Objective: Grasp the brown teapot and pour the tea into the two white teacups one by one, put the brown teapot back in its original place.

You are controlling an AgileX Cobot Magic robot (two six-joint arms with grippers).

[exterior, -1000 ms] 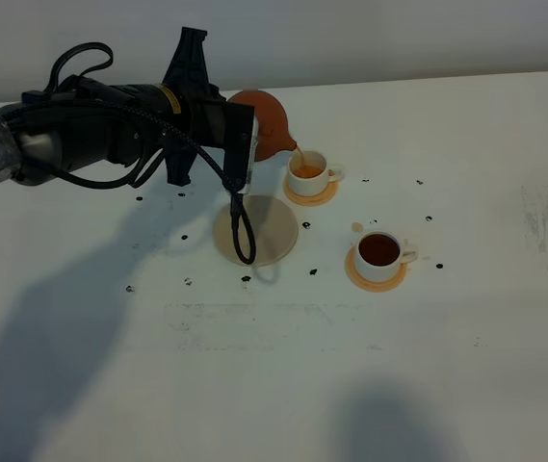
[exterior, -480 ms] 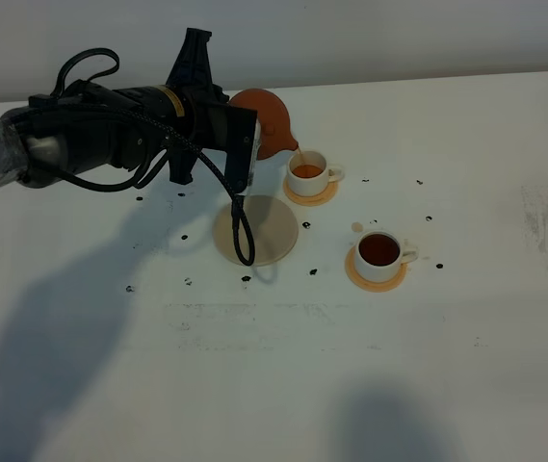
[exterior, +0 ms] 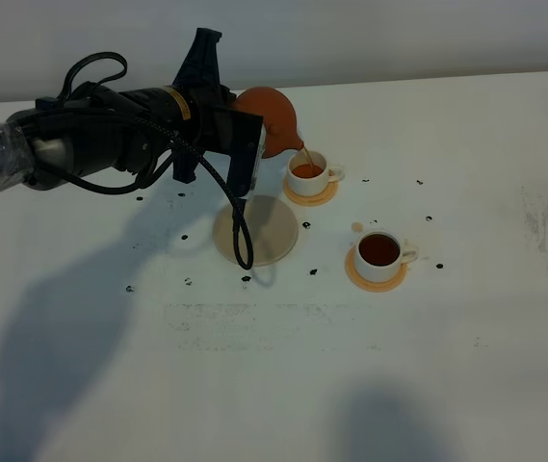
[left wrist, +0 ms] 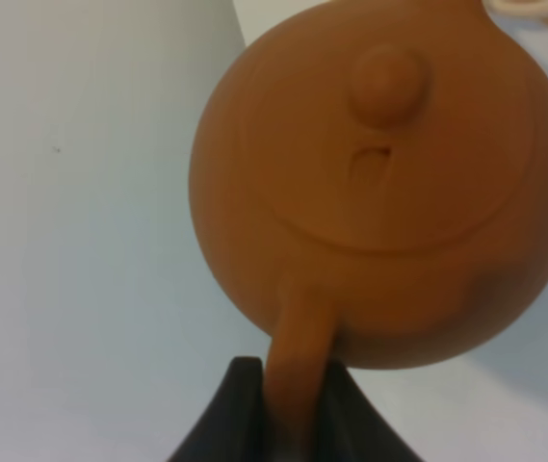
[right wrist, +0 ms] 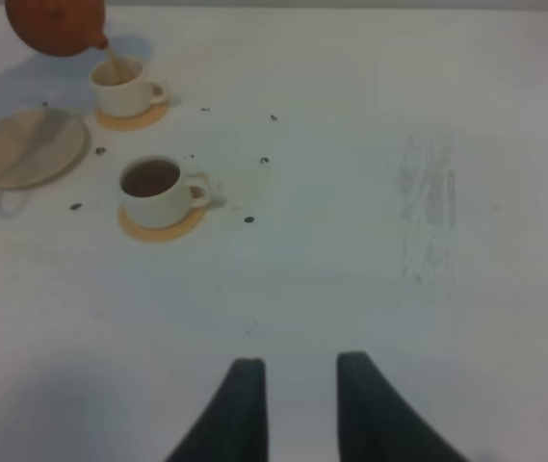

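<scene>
The near teacup (exterior: pixel 379 252), at 4 o'clock from the beige coaster (exterior: pixel 275 226), is full. The brown teapot (exterior: pixel 274 111), its handle clamped in the left gripper (left wrist: pixel 291 375), pours into the far teacup (exterior: pixel 307 173) at 1 o'clock. Putting it back is left; the right gripper (right wrist: pixel 298 371) has its jaws apart, empty.

brown teapot (exterior: pixel 274 115) half hidden behind left arm (exterior: pixel 110 140)

High camera overlooks the table (exterior: pixel 447 366); all three views share the teapot (left wrist: pixel 389 192).
</scene>
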